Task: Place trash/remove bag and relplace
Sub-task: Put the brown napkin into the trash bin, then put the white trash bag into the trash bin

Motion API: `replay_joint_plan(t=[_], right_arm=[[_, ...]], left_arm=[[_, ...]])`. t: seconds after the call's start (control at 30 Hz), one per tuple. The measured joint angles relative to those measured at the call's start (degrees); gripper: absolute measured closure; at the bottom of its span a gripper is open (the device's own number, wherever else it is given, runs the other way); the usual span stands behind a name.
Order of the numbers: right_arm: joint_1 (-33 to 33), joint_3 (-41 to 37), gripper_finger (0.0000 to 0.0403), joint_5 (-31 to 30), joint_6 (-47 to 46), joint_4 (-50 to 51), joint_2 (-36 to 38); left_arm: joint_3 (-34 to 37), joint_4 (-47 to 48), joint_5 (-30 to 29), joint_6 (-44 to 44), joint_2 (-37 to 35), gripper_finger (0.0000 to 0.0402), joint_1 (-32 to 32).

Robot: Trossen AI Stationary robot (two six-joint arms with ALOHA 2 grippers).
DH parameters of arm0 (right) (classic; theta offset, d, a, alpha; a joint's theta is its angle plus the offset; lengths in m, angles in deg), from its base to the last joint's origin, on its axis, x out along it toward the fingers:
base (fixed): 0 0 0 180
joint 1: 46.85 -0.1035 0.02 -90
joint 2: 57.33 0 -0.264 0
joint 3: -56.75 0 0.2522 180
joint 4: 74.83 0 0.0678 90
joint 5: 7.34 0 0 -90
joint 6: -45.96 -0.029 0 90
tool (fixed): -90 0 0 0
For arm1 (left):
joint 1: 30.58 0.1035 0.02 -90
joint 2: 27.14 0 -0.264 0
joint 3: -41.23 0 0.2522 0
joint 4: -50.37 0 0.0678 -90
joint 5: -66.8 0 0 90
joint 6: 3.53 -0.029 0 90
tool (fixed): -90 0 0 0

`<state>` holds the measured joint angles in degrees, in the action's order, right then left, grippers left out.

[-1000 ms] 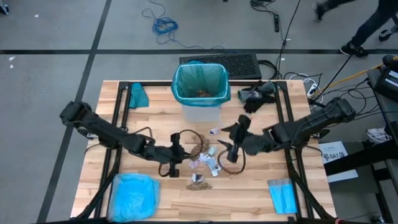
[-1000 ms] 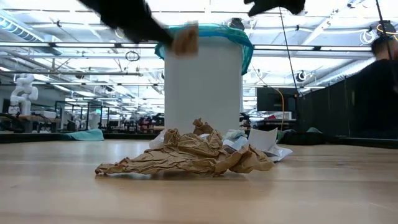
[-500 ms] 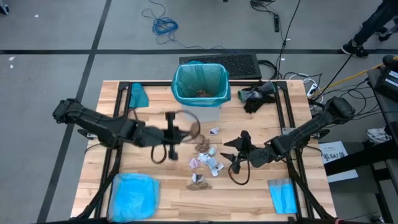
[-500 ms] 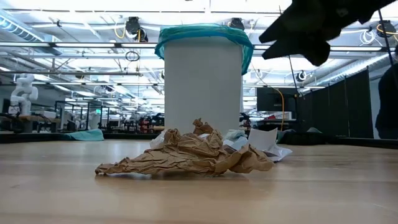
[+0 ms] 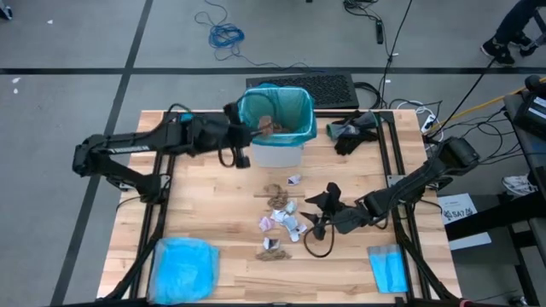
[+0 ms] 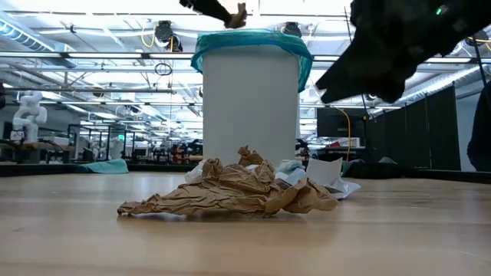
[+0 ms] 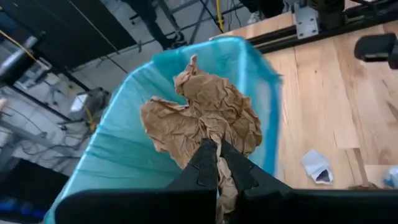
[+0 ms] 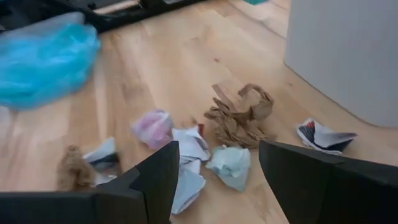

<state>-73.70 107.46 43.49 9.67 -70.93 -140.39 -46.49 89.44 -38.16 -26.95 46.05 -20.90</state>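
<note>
A robotics lab in a large industrial hall — ceiling trusses (image 6: 92, 57) with strip lights run far back, a white humanoid robot (image 6: 29, 115) stands at far left, and cables (image 5: 223, 34) lie on the grey floor beyond the wooden table (image 5: 205, 200) carrying 2 arms.

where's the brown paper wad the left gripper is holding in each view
high view: brown paper wad over the bin's left rim.
low view: the wad just above the bin's top edge.
left wrist view: the wad pinched by the left gripper.
right wrist view: not in it.
shared landmark: teal-green bag lining the bin.
</note>
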Motion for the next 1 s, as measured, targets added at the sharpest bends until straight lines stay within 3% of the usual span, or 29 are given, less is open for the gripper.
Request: replay_joint_plan(t=[0.13, 0.33, 0.8, 1.0], right_arm=[[0.9, 0.0, 0.0190, 0.0, 0.3, -4.0, -3.5], [1.8, 0.0, 0.0190, 0.1, 2.1, -7.7, -5.0], [2.1, 0.0, 0.0190, 3.2, 2.5, -7.5, -5.0], [2.0, 0.0, 0.0190, 3.7, 2.0, -6.9, -5.0]], left_arm=[[-0.4, -0.2, 5.6, 0.2, 0.0, 0.0402, 4.9], [-0.4, -0.8, 6.6, 0.5, 0.1, 0.0393, 8.4], [-0.4, -1.8, 6.9, 0.7, 0.1, 0.0233, 10.2], [-0.4, 1.1, 8.6, 7.9, 0.1, 0.0211, 8.7]])
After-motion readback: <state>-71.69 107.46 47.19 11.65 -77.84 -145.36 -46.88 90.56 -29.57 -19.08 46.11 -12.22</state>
